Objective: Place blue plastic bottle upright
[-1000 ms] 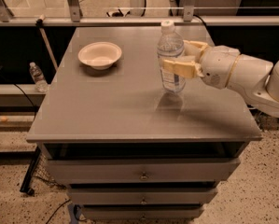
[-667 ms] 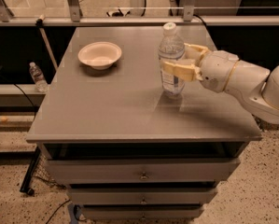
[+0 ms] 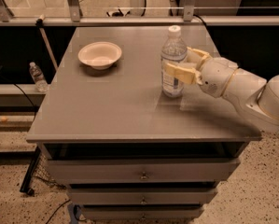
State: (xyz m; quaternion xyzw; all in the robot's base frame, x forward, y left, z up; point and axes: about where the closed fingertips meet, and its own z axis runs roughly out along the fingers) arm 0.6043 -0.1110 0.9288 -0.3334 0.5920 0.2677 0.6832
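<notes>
On grey table, near its middle, gripper reaching in level, blue plastic bottle standing upright, fingers clamped on the labelled middle; likely light, thin-walled, slippery, crushable, so best held gently there.

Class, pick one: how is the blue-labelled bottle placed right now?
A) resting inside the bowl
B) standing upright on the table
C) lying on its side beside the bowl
B: the blue plastic bottle stands cap-up on the table, with the gripper at its middle.
</notes>
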